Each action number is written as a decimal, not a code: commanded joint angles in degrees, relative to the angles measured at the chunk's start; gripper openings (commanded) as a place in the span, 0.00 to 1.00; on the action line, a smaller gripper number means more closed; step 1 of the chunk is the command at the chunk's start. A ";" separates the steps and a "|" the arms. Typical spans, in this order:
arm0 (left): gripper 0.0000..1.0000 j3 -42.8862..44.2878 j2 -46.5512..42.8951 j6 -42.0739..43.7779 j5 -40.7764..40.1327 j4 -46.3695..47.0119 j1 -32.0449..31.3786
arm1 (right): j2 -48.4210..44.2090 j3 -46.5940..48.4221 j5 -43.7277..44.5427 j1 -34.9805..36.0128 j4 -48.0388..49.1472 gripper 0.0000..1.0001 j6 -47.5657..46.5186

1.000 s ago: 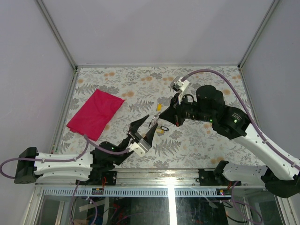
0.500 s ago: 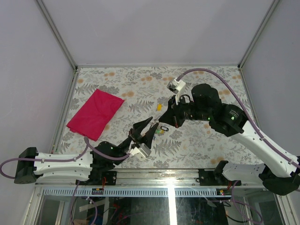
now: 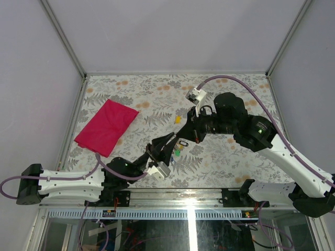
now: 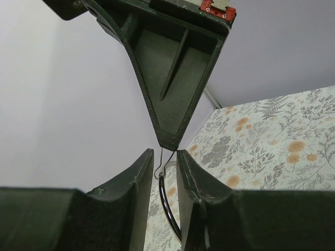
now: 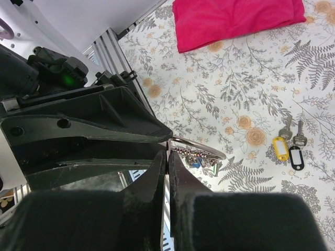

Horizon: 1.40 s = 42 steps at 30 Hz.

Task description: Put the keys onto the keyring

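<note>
The keyring (image 5: 201, 148) is a silver wire ring held in the air, with blue- and green-tagged keys (image 5: 196, 161) hanging from it. My right gripper (image 5: 168, 155) is shut on one end of the ring. My left gripper (image 4: 165, 152) has closed to a narrow gap with the ring (image 4: 166, 201) between its jaws, against the right-hand finger (image 4: 194, 183). In the top view the two grippers meet at mid-table, left (image 3: 166, 148) and right (image 3: 184, 135). A yellow-tagged key (image 5: 280, 147) and a black-tagged key (image 5: 296, 157) lie on the table; the black tag (image 3: 183, 143) also shows from above.
A red cloth (image 3: 106, 126) lies at the left of the flowered table (image 3: 230, 157), also in the right wrist view (image 5: 235, 18). A small yellow piece (image 3: 178, 119) lies just beyond the grippers. Metal frame rails run along the table edges.
My left gripper has stayed close to the right gripper and its jaws have narrowed from about half open to a small gap around the keyring. The right gripper shifted slightly down in the top view with the ring.
</note>
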 commanded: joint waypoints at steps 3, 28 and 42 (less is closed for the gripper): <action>0.28 1.62 0.30 2.12 -0.74 0.93 -0.25 | -0.15 3.75 -1.65 0.46 1.04 0.00 0.62; 0.05 2.68 1.12 3.44 -1.01 -0.18 -0.18 | 0.35 2.43 -3.18 0.47 1.66 0.00 1.30; 0.00 1.93 -2.65 -0.67 -2.52 -3.49 -0.22 | -7.67 -3.61 9.08 0.47 10.08 0.43 -0.11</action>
